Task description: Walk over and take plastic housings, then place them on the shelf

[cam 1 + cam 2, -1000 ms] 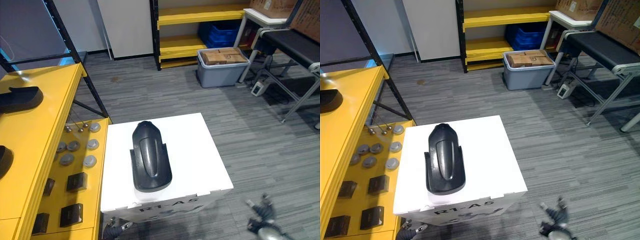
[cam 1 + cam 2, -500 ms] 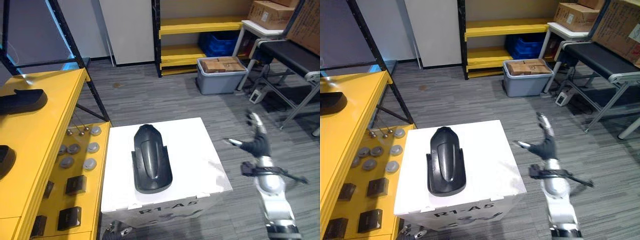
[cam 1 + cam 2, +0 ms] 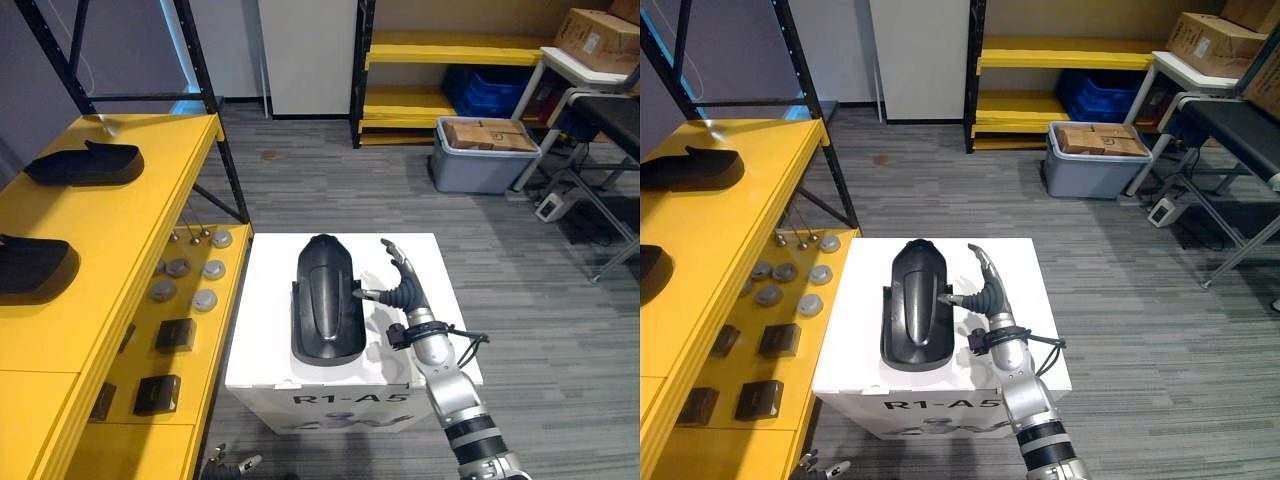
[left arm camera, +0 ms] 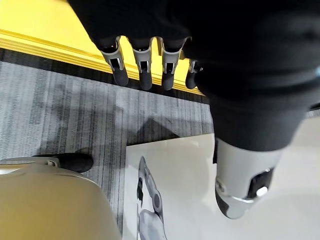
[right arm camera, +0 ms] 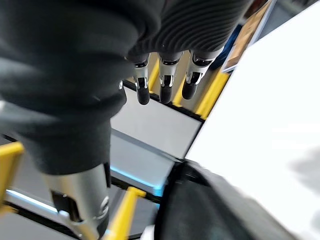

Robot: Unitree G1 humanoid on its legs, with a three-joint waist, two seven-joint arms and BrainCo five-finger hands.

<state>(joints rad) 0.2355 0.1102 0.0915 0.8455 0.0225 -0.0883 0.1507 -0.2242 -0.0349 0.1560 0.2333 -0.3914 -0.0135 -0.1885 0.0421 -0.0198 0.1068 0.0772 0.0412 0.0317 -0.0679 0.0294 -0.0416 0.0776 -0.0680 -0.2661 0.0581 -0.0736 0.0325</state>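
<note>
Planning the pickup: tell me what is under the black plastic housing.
The long black plastic housing lies on the white cardboard box. Only white box top shows round its rim; the space beneath its shell is covered. The open right robot hand is beside it.

Bottom edge cuts off the left hand (image 3: 240,463).

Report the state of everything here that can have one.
Plastic housing: lying flat on the white box, not gripped.
Right hand: open, beside that housing.
Left hand: open, hanging low, holding nothing.
Shelf housings: lying on the yellow shelf.
Grey bin: lidless, holding cardboard boxes.
</note>
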